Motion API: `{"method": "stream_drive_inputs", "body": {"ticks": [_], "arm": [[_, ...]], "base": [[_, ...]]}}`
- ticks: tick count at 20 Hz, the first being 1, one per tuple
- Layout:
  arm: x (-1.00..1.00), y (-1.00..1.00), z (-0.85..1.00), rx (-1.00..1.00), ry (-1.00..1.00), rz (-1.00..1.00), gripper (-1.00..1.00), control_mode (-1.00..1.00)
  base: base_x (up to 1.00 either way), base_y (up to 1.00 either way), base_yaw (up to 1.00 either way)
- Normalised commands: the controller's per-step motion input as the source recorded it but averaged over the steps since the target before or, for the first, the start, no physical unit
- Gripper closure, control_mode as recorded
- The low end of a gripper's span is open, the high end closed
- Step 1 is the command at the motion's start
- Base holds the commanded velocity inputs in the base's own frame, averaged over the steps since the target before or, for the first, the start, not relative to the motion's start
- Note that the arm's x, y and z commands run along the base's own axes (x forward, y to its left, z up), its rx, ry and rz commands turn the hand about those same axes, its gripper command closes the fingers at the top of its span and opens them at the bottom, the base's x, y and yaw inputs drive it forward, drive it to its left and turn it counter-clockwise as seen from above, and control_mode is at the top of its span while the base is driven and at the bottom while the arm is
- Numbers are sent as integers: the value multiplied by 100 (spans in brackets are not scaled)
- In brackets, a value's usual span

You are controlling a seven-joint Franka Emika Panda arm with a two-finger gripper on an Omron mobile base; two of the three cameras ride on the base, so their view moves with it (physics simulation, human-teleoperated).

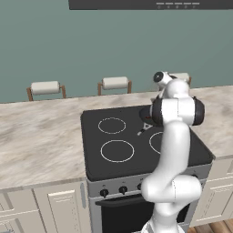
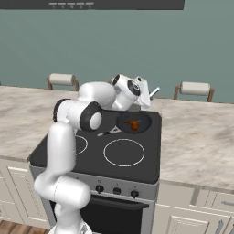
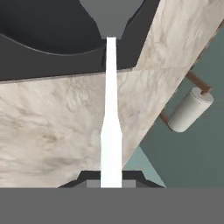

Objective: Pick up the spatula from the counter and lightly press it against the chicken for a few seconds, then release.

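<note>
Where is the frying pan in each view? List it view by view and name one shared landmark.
Left base view: pan right of centre, mostly behind the arm.
Right base view: pan at centre, far end of the stove top.
Hand view: pan top left, by the spatula.
Shared landmark: stove top.

The setting is a rendered domestic kitchen. A black glass cooktop (image 1: 98,132) with ring burners sits at frame centre above a row of control knobs (image 1: 123,189), set into a marble counter (image 1: 41,141) over cream cabinets (image 1: 59,207). A range hood (image 1: 150,4) spans the top edge, and paper-towel rolls (image 1: 44,87) line the teal wall (image 1: 91,45).
</note>
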Motion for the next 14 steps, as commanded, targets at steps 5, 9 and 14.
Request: {"method": "stream_drive_inputs", "body": {"ticks": [5,9,14], "arm": [[-20,2,34,14,-1,3,100,-100],[-19,12,26,18,0,4,100,-100],[-22,8,35,19,0,5,100,-100]], "base": [[0,0,0],[0,0,0],[0,0,0]]}}
